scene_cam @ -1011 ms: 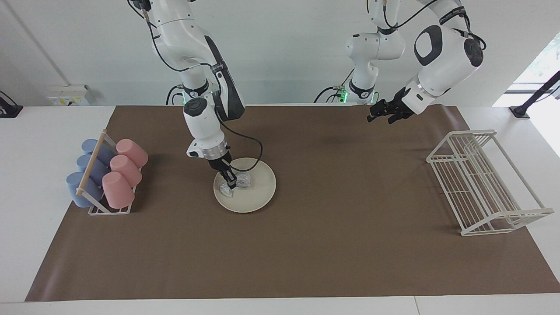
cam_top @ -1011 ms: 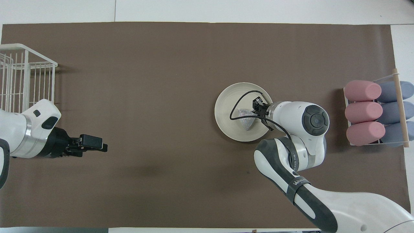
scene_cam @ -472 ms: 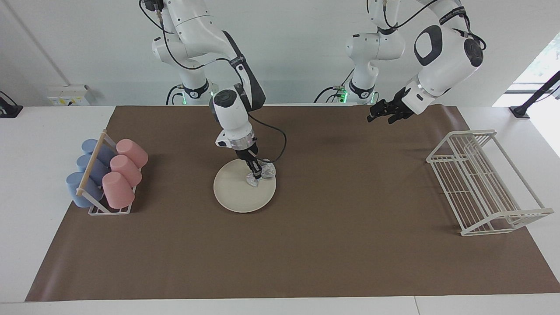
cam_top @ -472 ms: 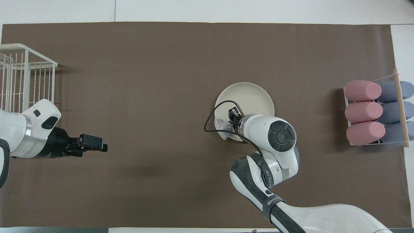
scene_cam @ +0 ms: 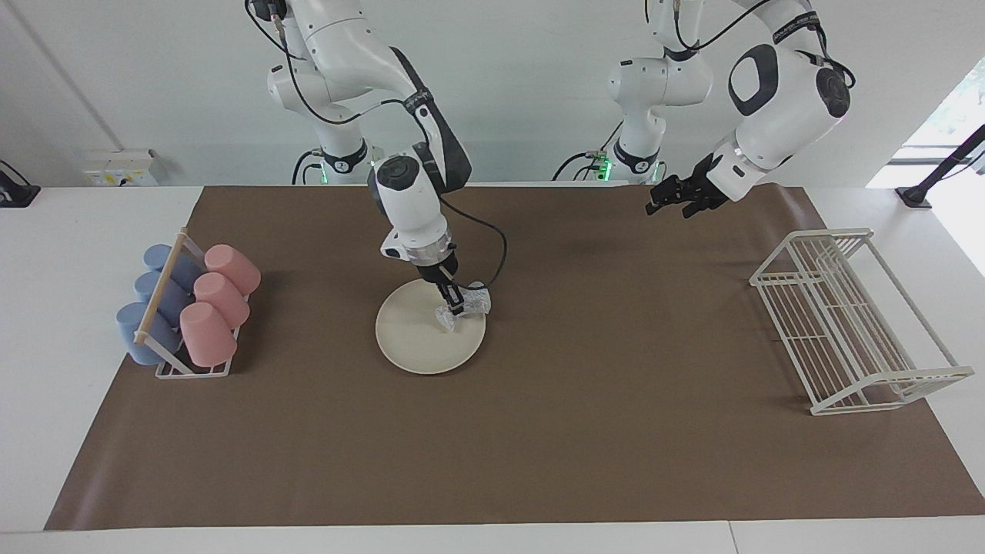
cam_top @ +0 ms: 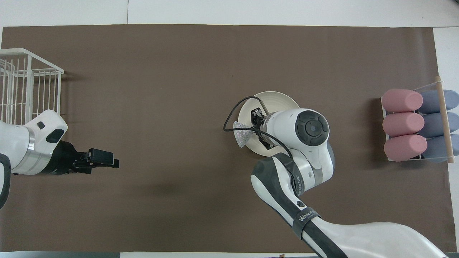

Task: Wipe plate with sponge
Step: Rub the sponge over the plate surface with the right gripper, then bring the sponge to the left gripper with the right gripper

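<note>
The cream-white plate [scene_cam: 419,342] lies on the brown mat near the middle of the table; in the overhead view [cam_top: 278,98] the right arm covers much of it. My right gripper [scene_cam: 454,302] is shut on the silvery speckled sponge [scene_cam: 467,305] and presses it on the plate's rim toward the left arm's end. In the overhead view the sponge [cam_top: 241,133] sticks out past the rim beside the right gripper [cam_top: 256,121]. My left gripper [scene_cam: 677,201] waits in the air over the mat near the robots, also seen in the overhead view [cam_top: 104,163].
A rack with pink and blue cups [scene_cam: 185,308] stands at the right arm's end of the mat [cam_top: 416,125]. A white wire rack [scene_cam: 846,315] stands at the left arm's end [cam_top: 25,86]. The brown mat [scene_cam: 539,431] covers the table.
My right gripper has dragged the sponge across the plate from the side at the right arm's end to the rim toward the left arm's end. The left arm has not moved.
</note>
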Robot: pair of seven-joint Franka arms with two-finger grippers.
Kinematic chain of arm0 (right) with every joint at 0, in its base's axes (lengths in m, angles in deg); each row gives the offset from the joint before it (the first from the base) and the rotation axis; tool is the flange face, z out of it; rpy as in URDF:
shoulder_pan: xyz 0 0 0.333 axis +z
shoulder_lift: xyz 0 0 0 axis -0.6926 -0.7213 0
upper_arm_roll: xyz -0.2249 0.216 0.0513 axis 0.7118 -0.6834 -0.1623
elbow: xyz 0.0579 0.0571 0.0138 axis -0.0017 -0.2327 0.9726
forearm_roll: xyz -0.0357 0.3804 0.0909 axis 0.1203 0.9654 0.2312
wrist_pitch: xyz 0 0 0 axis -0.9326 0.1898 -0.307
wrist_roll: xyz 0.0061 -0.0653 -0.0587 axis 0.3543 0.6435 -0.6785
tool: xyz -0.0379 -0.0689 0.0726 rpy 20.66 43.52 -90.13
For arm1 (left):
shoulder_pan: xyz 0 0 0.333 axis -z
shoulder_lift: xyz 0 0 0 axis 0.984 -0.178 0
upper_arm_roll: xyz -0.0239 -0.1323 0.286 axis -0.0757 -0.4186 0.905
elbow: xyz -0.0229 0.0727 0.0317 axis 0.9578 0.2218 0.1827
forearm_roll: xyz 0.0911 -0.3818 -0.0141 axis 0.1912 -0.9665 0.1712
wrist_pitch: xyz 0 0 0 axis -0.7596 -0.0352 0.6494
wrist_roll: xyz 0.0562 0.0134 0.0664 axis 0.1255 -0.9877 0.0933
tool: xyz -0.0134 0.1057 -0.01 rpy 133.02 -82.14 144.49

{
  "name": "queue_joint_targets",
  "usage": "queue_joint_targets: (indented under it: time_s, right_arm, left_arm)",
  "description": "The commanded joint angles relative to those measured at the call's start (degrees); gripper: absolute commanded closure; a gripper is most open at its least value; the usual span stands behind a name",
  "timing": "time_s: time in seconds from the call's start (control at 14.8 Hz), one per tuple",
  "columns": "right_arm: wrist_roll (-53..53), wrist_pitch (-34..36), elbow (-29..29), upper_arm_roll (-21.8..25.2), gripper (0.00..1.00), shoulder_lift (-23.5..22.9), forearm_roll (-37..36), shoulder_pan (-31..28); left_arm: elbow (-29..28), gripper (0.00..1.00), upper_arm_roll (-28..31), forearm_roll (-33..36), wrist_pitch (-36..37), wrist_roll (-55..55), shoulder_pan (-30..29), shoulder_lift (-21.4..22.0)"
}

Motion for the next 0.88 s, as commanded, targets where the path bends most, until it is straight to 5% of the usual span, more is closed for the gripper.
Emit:
queue_joint_targets:
  time_s: [0.0, 0.13, 0.27, 0.81]
  right_arm:
    - [-9.6, 9.5, 12.3, -0.9, 1.0, -3.5, 0.3, 0.6]
    - [-16.2, 14.1, 17.5, -0.9, 1.0, -3.6, 0.2, 4.2]
    - [-22.3, 17.0, 20.5, -0.9, 1.0, -3.4, -0.4, 6.5]
    - [-35.2, 19.7, 24.5, -0.8, 1.0, -3.6, -6.3, 13.3]
  left_arm:
    - [0.9, 0.0, -0.7, 1.0, 0.2, 1.4, -0.7, -0.2]
    - [1.1, 0.0, -0.6, -2.3, 0.4, 1.9, -0.7, -0.2]
    - [1.0, 0.0, -0.3, -12.7, 0.5, 1.9, -1.0, -0.2]
    - [-6.1, 0.0, -0.3, -41.2, -3.8, -7.3, -3.3, -0.3]
